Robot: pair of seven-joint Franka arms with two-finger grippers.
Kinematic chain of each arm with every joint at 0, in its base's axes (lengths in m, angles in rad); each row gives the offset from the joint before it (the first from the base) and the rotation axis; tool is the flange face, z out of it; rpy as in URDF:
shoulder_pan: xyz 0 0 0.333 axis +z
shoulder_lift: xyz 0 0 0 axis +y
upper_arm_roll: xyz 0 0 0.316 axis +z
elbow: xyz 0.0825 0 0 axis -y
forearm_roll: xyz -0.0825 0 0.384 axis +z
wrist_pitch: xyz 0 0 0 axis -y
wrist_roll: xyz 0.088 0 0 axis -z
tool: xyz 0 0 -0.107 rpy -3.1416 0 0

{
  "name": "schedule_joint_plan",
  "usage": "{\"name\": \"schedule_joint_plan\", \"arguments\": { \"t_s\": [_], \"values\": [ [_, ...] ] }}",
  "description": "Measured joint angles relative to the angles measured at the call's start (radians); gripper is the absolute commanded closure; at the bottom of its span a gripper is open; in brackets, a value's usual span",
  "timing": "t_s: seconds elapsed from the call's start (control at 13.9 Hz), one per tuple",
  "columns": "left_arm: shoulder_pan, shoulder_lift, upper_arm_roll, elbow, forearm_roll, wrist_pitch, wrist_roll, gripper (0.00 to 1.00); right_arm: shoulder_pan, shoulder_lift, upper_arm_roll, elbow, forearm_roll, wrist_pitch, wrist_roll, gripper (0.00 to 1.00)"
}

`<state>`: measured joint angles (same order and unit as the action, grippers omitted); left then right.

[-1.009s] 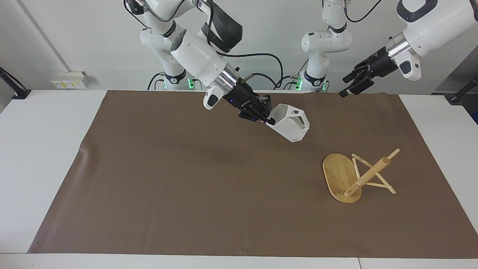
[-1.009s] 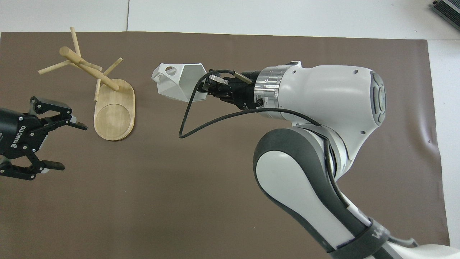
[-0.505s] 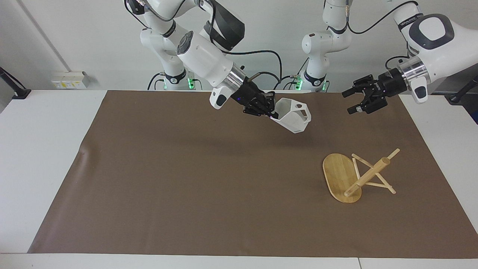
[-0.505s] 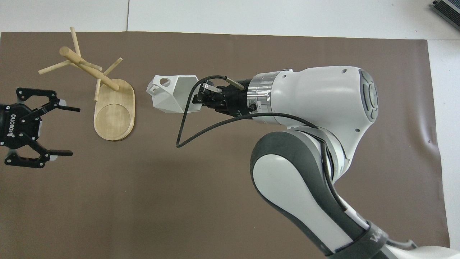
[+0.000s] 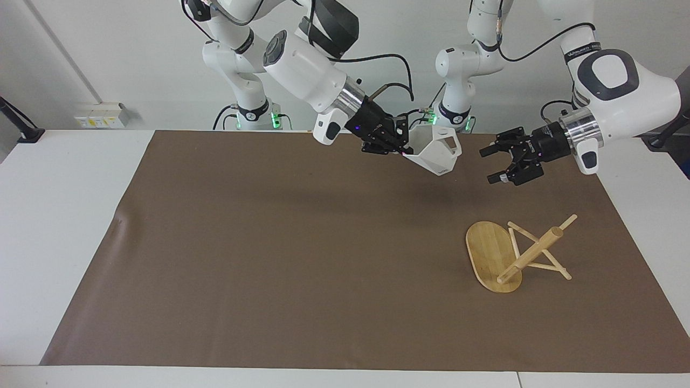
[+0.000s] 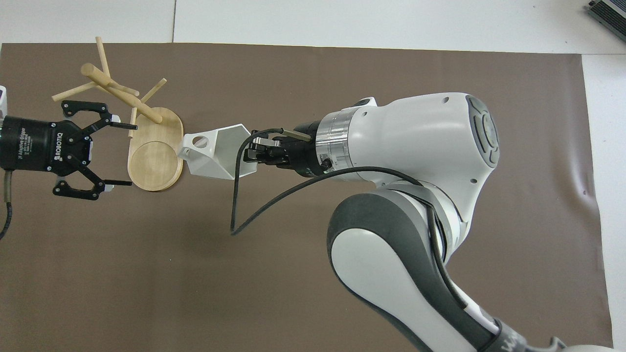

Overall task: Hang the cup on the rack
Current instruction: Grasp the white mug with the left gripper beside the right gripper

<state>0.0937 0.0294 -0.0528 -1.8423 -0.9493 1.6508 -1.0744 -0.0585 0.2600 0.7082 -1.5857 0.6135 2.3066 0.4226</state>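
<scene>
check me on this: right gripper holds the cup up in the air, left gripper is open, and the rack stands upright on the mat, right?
Yes, that's right. The rack is upright: it stands on the mat, base flat and post rising up from it, as the facing view shows. The rest holds: the right gripper is shut on the cup, held in the air, and the left gripper is open.

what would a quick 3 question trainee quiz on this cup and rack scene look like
1. True or false: the rack stands upright on the brown mat.
2. Which tool grips the cup? A) left tool B) right tool C) neither
3. Fill in: the left tool has its fingers ____ and holds nothing.

Key: 1 true, it stands upright on its base. 2 B, the right tool is shut on the cup's rim, holding it in the air. 3 open.
</scene>
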Motion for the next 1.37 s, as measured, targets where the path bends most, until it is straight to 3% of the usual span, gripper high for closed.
{"name": "schedule_joint_plan", "arguments": {
  "t_s": [0.29,1.37],
  "values": [
    [-0.024,0.0,-0.004,0.007,-0.029,0.001,-0.055,0.0,0.003,0.013,0.037,0.005,0.0,0.07,0.0,1.0],
    [-0.024,-0.001,-0.054,0.034,-0.083,0.029,-0.129,0.0,0.004,0.015,0.042,0.007,0.0,0.071,0.0,1.0]
  ]
}}
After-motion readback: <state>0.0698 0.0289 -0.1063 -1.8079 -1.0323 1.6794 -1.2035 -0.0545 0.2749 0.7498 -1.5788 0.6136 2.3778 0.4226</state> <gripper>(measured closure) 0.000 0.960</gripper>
